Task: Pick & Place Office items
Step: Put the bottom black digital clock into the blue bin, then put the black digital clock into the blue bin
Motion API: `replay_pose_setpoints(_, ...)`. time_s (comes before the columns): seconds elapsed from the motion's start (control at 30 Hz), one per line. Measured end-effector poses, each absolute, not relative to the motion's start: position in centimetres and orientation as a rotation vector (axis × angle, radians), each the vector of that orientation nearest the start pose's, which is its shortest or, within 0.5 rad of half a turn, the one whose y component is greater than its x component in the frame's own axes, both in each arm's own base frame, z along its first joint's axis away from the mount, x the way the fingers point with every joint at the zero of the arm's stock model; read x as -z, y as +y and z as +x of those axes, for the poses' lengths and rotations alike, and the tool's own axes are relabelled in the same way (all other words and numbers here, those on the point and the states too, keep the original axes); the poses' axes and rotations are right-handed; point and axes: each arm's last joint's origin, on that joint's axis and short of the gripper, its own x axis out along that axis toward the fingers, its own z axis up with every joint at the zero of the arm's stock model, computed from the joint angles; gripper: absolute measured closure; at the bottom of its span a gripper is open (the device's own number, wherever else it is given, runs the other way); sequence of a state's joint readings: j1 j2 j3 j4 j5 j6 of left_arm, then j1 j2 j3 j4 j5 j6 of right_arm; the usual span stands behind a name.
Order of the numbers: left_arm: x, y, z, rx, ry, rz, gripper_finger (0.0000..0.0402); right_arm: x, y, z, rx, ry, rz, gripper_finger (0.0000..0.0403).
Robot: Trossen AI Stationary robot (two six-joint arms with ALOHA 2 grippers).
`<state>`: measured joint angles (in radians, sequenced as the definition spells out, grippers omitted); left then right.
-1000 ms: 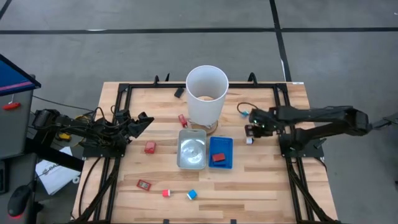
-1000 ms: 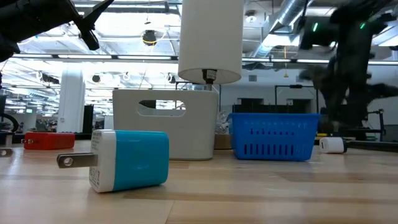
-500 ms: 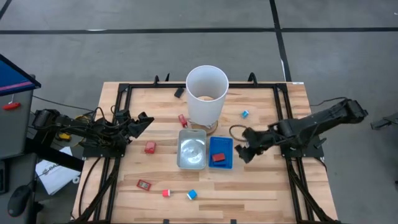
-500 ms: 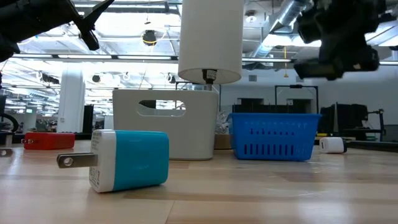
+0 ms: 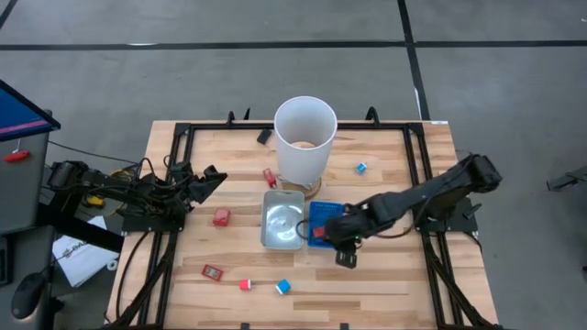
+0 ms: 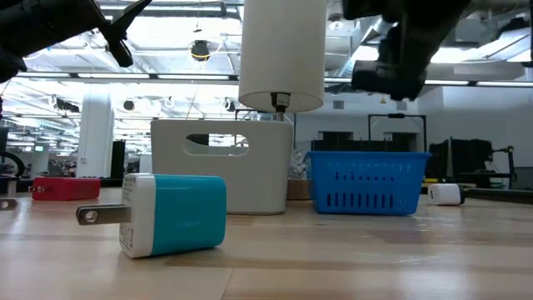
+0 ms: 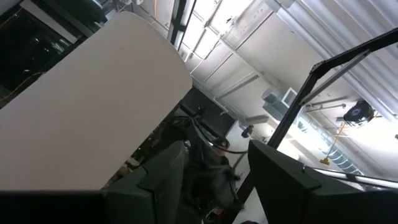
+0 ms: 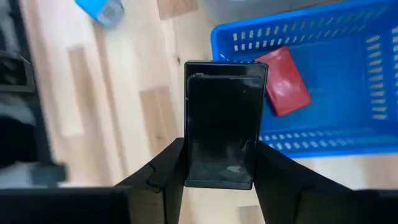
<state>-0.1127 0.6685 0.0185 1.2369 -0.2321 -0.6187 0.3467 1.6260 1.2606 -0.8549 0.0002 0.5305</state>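
We see the right tool (image 5: 346,246) over the tabletop (image 5: 385,275) at the near edge of the blue tray (image 5: 327,216), its fingers (image 8: 168,168) clamped on a flat black block (image 8: 225,130). A red block (image 8: 283,79) lies inside that tray. Just beside the tray stands the opaque light grey tray (image 5: 282,220), and behind both rises the tall white lamp (image 5: 304,137).

The left tool (image 5: 209,181) waits above the left side of the tabletop, its fingers a little apart and holding nothing.

Other office items lie scattered on the wood: a red piece (image 5: 221,216) near the left tool, a red clip (image 5: 213,271), a small red block (image 5: 245,284) and a blue-and-white plug (image 5: 282,287) along the near edge, and a small blue piece (image 5: 361,168) right of the lamp.
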Motion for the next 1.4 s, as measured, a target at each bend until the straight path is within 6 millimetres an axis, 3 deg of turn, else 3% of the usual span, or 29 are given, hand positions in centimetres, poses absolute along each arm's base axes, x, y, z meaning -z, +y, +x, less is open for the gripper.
replay_pose_setpoints(0.2, -22.0, -0.8, 12.4, 0.087, -0.594, -0.710, 0.0225, -23.2, 10.3, 32.3, -0.021, 1.307, 0.111, 0.0253)
replay_pose_setpoints(0.4, -22.0, -0.8, 12.4, 0.091, -0.593, -0.705, 0.0225, -21.7, 8.7, 33.4, 0.007, 1.357, 0.092, 0.0253)
replay_pose_setpoints(0.57, -22.0, -0.8, 12.4, 0.091, -0.592, -0.704, 0.0225, -21.7, 7.2, 34.2, 0.011, 1.315, 0.094, 0.0253)
replay_pose_setpoints(0.77, -22.0, -0.8, 12.4, 0.091, -0.592, -0.700, 0.0225, -20.6, 5.7, 33.7, 0.011, 1.368, 0.112, 0.0253)
replay_pose_setpoints(1.07, -22.0, -0.8, 12.4, 0.090, -0.593, -0.694, 0.0225, -19.8, 6.3, 33.2, -0.035, 1.397, 0.102, 0.0248)
replay_pose_setpoints(1.4, -22.0, -0.8, 12.4, 0.091, -0.593, -0.693, 0.0225, -19.9, 6.3, 33.4, -0.034, 1.382, 0.108, 0.0208)
